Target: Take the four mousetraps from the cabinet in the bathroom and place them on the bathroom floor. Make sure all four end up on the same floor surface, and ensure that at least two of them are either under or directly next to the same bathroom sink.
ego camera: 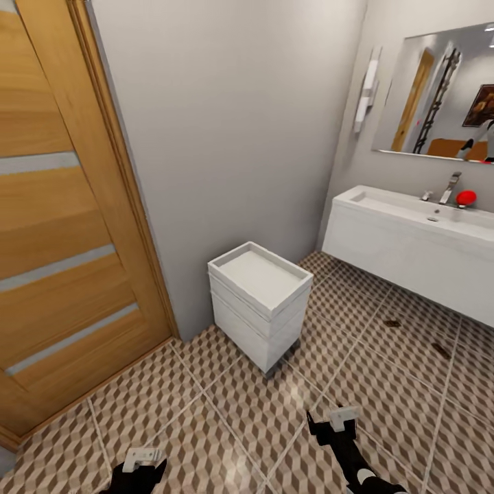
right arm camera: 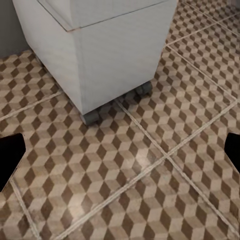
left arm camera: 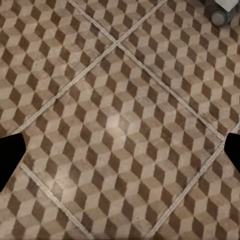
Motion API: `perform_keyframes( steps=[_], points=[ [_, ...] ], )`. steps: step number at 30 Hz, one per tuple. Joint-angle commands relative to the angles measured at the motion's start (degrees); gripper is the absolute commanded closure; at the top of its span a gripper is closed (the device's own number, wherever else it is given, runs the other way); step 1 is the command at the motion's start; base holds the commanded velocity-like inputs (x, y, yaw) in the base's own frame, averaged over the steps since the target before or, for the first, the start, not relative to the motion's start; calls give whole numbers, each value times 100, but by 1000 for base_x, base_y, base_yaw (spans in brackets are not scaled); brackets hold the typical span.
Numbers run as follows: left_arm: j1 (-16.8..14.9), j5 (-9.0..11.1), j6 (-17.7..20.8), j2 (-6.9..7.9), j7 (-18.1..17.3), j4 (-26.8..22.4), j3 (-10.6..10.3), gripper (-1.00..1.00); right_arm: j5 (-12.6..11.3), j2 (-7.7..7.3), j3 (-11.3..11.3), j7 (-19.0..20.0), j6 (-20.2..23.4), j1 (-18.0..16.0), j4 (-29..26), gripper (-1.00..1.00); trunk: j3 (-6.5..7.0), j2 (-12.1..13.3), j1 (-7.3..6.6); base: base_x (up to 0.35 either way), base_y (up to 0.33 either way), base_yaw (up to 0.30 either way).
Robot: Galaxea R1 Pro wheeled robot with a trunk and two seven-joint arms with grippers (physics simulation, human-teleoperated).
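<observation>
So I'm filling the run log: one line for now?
left gripper open | right gripper open | two mousetraps on floor near sink

The head view looks forward and down from high up, taking in the bathroom floor [ego camera: 226,418], the small white drawer unit [ego camera: 261,302] by the wall and the sink [ego camera: 412,240] at far right. The left wrist view faces steeply down, close over the tiles. The right wrist view looks low across the floor at the unit's base [right arm camera: 105,65], shared with the head view
</observation>
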Motion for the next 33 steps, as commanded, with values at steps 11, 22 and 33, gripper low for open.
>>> perform_keyframes(
  steps=[11, 22, 33],
  points=[
    [-12, 21, -33, 5, -27, 20, 8, -100, 27, -209, 12, -95, -17, -4, 3, -100, -5, -3, 0, 0, 0, 268],
    [-11, 27, -41, 36, -4, 11, 16, -100, 17, -500, 14, -118, -29, 66, 9, -100, -5, -3, 0, 0, 0, 122],
    [-12, 58, -61, -12, 1444, -6, 35, -100, 8, -271, 15, -128, -249, 503, 12, -100, -5, -3, 0, 0, 0, 10]
  ],
)
